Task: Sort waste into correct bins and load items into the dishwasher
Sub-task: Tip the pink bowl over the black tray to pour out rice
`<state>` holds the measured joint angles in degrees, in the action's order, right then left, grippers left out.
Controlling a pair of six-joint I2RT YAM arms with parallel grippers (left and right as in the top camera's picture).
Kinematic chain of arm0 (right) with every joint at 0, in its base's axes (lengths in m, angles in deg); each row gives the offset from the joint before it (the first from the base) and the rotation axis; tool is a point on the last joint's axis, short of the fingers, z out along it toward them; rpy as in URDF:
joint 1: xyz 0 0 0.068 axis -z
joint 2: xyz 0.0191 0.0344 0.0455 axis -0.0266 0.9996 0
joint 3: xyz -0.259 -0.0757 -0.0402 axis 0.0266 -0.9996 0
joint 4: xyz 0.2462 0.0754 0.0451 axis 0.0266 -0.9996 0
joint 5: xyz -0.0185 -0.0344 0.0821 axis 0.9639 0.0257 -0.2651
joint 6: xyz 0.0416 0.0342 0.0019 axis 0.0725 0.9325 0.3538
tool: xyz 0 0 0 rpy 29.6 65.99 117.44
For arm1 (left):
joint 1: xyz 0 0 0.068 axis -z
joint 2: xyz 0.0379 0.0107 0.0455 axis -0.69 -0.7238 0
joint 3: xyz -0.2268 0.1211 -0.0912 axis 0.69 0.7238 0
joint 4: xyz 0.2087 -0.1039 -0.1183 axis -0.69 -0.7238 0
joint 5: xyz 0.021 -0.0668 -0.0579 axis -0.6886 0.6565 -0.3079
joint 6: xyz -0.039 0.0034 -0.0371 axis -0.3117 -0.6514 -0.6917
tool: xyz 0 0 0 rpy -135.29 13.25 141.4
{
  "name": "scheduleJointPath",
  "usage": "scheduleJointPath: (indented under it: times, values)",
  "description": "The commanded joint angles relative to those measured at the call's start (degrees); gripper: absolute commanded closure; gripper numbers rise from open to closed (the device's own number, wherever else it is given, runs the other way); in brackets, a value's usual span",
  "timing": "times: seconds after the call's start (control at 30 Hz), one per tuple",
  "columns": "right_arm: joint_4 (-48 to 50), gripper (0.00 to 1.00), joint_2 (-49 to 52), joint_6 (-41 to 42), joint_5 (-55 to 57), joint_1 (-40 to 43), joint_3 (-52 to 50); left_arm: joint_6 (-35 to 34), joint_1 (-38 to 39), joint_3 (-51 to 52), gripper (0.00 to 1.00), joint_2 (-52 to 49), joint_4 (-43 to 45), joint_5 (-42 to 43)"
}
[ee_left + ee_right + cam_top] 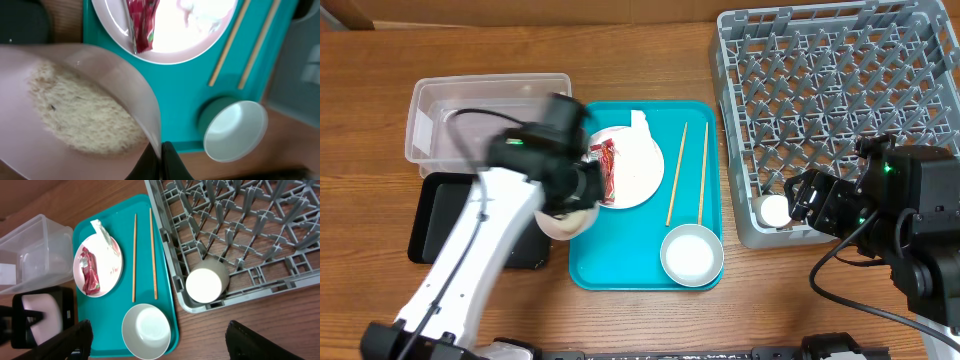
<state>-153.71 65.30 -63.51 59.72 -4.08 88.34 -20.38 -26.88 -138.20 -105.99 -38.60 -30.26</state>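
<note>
My left gripper (161, 152) is shut on the rim of a white bowl (75, 70) that holds loose rice (80, 117). In the overhead view the bowl (565, 222) hangs tilted between the black tray (430, 228) and the teal tray (620, 262). A white plate (635, 170) on the teal tray carries a red sauce packet (607, 168) and a white napkin (102, 232). Two chopsticks (677, 172) and an empty white bowl (691, 254) also lie on the teal tray. A small white cup (775, 210) sits in the grey rack (920, 60). My right gripper (808, 200) is open and empty beside the rack's front corner.
The clear tub (430, 110) stands at the back left, behind the black tray, with something pale inside. The rack fills the back right. Bare wooden table (770, 300) lies in front of the rack and the teal tray.
</note>
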Motion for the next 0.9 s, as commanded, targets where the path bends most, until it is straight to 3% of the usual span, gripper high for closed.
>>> scheduleJointPath:
  times: [0.0,0.17,0.23,0.37,0.6,0.77,0.83,0.87]
  values:
    - [0.3,0.14,-0.2,0.1,-0.1,0.2,1.2,18.9,-13.2,0.2,0.96,-0.5,-2.0,22.2]
    - [0.3,0.14,-0.2,0.1,-0.1,0.2,1.2,38.1,-29.2,3.2,0.96,-4.7,-7.8,39.6]
    - [0.3,0.14,-0.2,0.1,-0.1,0.2,1.2,49.5,-38.1,4.6,0.96,-9.8,-11.2,47.5]
    - [0.1,0.14,-0.2,0.1,-0.1,0.2,1.2,60.1,-45.1,5.0,0.96,-16.6,-17.3,56.1]
    - [0.1,0.14,-0.2,0.1,-0.1,0.2,1.2,71.2,-52.6,5.0,0.96,-23.0,-27.5,59.9]
    - [0.1,0.14,-0.2,0.1,-0.1,0.2,1.2,75.0,-54.1,5.0,0.96,-23.3,-27.9,59.0]
    - [0.1,0.14,-0.2,0.1,-0.2,0.2,1.2,73.3,-53.9,5.2,0.96,-23.3,-28.0,58.8]
    - [0.1,0.14,-0.2,0.1,-0.2,0.2,1.2,76.3,-53.8,5.2,0.96,-23.1,-27.4,58.7]
